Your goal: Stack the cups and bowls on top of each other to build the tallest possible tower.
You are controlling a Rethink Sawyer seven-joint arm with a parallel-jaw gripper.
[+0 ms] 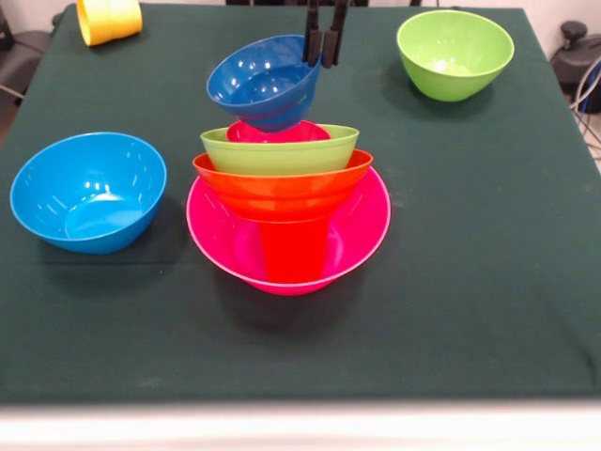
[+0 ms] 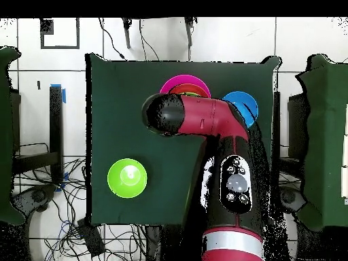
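Seen from the front, the gripper (image 1: 325, 47) pinches the rim of the small dark blue bowl (image 1: 264, 83) at its two o'clock edge, holding it tilted just above the small red bowl (image 1: 277, 132) that tops the tower (image 1: 286, 202) at table centre.

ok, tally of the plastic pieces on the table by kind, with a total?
Bowls: 7. Large pink plastic bowl, orange bowl, lime green bowl in the stack, small red bowl, small dark blue bowl pinched at its rim by the gripper, light blue bowl, second lime green bowl.
Cups: 2. Red tumbler under the stack, yellow tumbler.
Total: 9
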